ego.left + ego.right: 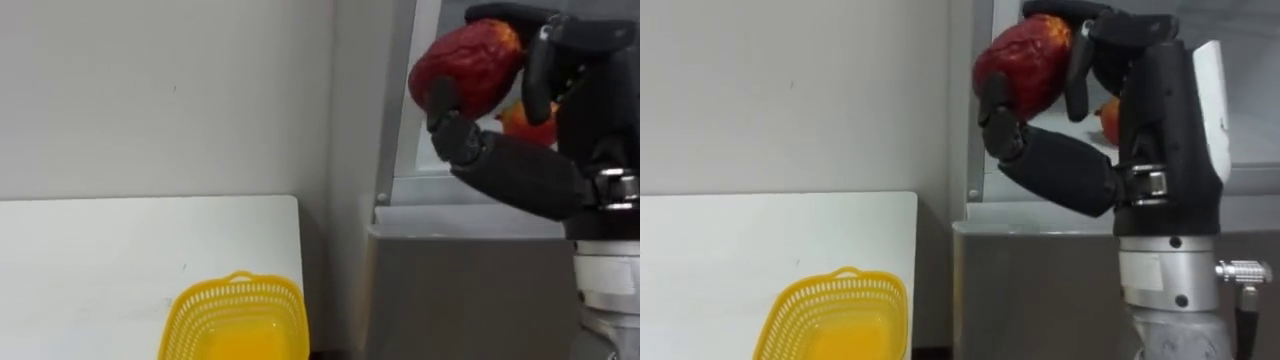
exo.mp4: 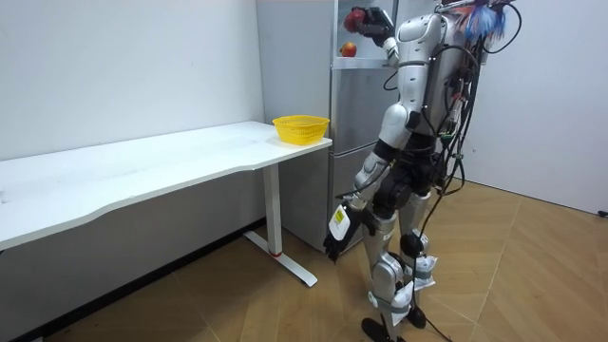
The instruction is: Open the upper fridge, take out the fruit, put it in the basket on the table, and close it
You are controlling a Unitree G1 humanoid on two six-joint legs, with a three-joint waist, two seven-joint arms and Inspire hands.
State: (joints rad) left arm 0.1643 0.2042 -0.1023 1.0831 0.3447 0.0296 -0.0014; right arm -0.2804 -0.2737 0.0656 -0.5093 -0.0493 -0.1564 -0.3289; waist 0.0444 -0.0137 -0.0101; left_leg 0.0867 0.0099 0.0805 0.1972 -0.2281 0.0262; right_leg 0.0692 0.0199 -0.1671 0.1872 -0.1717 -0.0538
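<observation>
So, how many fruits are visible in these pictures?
2. One dark red fruit is gripped in the right hand, raised before the fridge; one orange-red fruit sits inside it, behind the hand. More may be hidden.

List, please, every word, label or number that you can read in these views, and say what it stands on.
No text can be read.
The tag by the left hand, room view: too small to read.
The red fruit in the right hand, yellow basket, white table, fridge: no print shows.
</observation>
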